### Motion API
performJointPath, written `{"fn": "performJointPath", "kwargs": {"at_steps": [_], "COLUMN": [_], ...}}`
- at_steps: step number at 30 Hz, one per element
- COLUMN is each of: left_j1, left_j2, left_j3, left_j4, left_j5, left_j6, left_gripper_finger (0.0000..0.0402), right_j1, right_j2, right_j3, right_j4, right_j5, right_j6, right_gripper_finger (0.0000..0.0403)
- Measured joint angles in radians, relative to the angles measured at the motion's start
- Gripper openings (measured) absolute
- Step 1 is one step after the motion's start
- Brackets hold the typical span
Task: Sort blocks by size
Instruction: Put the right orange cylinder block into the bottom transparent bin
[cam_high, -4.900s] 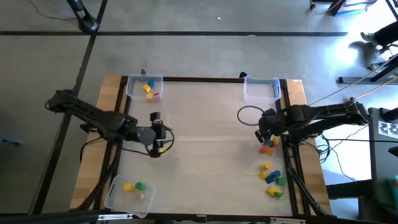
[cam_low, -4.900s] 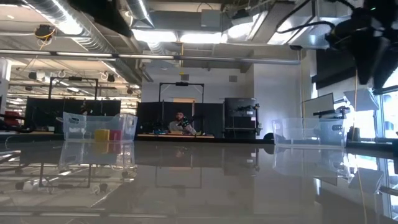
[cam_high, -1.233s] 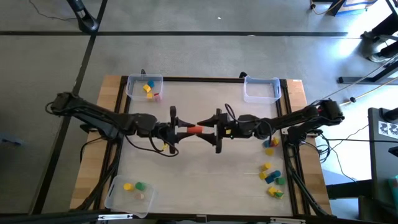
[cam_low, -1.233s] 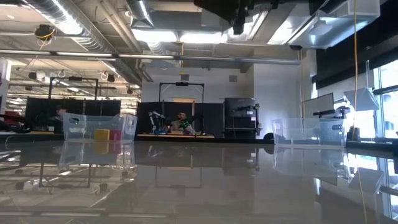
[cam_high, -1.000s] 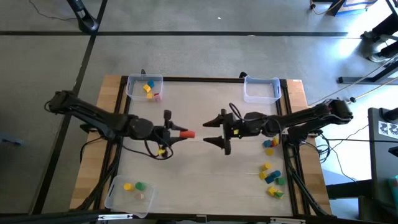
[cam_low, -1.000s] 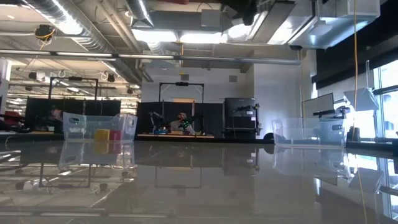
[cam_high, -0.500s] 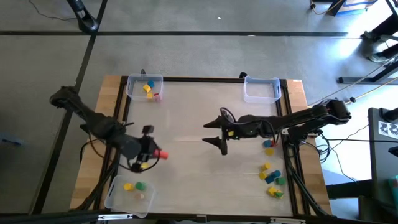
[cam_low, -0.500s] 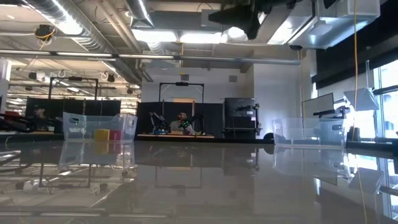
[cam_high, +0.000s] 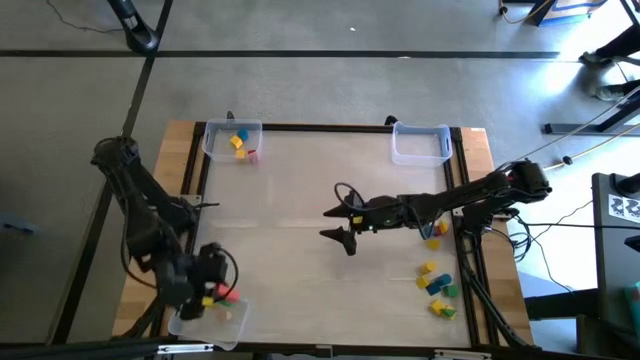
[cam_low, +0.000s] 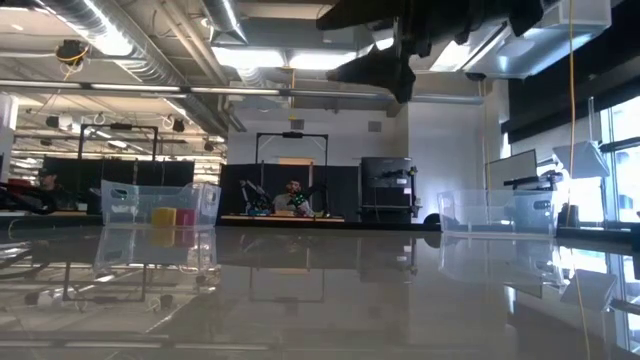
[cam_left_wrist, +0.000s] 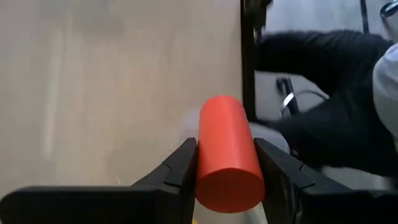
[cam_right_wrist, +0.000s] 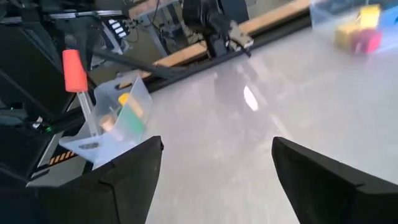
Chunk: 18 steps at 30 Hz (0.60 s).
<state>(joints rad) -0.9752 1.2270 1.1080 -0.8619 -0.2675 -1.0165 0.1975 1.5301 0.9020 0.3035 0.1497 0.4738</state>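
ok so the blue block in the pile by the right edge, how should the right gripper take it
Grip the blue block across its two long flat sides, coming straight down from above. It lies flat in a tight cluster, yellow block and green block close by, so a side approach would likely bump them. The right gripper is open over mid-table.

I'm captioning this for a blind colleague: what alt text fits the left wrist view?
The left gripper is shut on a red cylinder-shaped block, held over the pale table beside its dark edge rail.
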Motion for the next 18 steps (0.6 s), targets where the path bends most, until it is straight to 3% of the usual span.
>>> {"fn": "performJointPath", "kwargs": {"at_steps": [11, 18], "left_j1": [-0.196, -0.229], "left_j2": [0.193, 0.307], "left_j3": [0.0, 0.0], "left_j4": [-0.013, -0.016], "left_j5": [0.154, 0.204], "left_j6": [-0.474, -0.547], "left_gripper_finger": [0.0115, 0.0116], "right_j1": [0.078, 0.086], "right_j2": [0.02, 0.02], "right_j3": [0.0, 0.0], "right_j4": [0.029, 0.044], "right_j5": [0.092, 0.094], "right_j6": [0.027, 0.036], "right_gripper_finger": [0.0302, 0.0302]}}
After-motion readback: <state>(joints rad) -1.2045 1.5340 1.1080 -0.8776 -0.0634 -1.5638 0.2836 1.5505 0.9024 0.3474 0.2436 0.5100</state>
